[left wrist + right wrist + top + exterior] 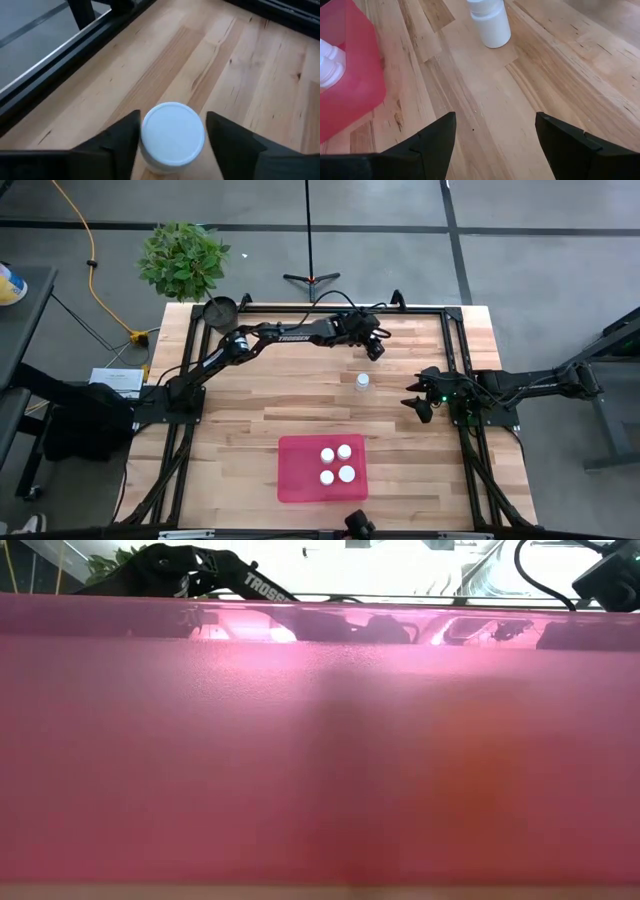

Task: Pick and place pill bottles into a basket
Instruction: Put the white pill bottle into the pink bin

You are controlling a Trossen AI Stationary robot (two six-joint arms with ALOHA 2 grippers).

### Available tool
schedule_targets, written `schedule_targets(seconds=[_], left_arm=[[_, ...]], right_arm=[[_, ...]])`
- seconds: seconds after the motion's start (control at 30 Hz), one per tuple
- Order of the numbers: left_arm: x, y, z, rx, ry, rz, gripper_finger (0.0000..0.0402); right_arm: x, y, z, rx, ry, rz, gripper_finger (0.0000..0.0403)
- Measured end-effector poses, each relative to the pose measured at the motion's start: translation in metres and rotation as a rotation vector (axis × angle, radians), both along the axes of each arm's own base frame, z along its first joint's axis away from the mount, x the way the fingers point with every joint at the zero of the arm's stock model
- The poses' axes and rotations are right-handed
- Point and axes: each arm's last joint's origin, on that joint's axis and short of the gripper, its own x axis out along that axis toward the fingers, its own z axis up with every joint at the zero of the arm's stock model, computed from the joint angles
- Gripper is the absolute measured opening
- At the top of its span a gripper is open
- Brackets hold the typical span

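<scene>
My left gripper (375, 348) reaches to the table's far side, right of the middle, and is closing on a white-capped pill bottle (172, 134); the high view hides that bottle under the gripper. Another white pill bottle (362, 382) stands upright on the wood nearer the middle, and also shows in the right wrist view (490, 22). The red basket (300, 480) lies near the front edge with several white-capped bottles (337, 463) standing in it. My right gripper (418, 402) waits open at the table's right side. My left gripper has the bottle between its two fingers (122, 137), one on either side just below the round white cap (172, 131). The fingers slant down at it from the table's left. The bottle stands upright; its foot lies below the picture's edge.
A dark round pot (220, 310) sits at the far left corner beside a green plant (183, 258). Black frame rails (455, 340) run along the table's edges. The basket's red wall (320, 740) fills the low view. Bare wood lies between the standing bottle and the basket.
</scene>
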Motion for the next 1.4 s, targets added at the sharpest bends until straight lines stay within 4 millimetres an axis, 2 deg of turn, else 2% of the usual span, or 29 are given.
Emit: schedule_targets(seconds=[0.13, 0.67, 1.13, 1.4], left_arm=[[0.0, -0.001, 0.0, -0.013, 0.006, -0.014, 0.0195], [0.001, -0.001, 0.004, -0.021, 0.0, -0.027, 0.0193], [0.011, 0.005, 0.071, 0.12, -0.127, -0.005, 0.0193], [0.005, 0.005, 0.111, 0.209, -0.172, 0.023, 0.0193]], right_arm=[[0.0, 0.0, 0.0, 0.001, 0.0, 0.0, 0.0264], [0.0, 0.0, 0.0, 0.001, 0.0, 0.0, 0.0264], [0.0, 0.0, 0.0, 0.009, 0.001, 0.011, 0.0264], [0.0, 0.0, 0.0, 0.008, 0.002, 0.01, 0.0264]])
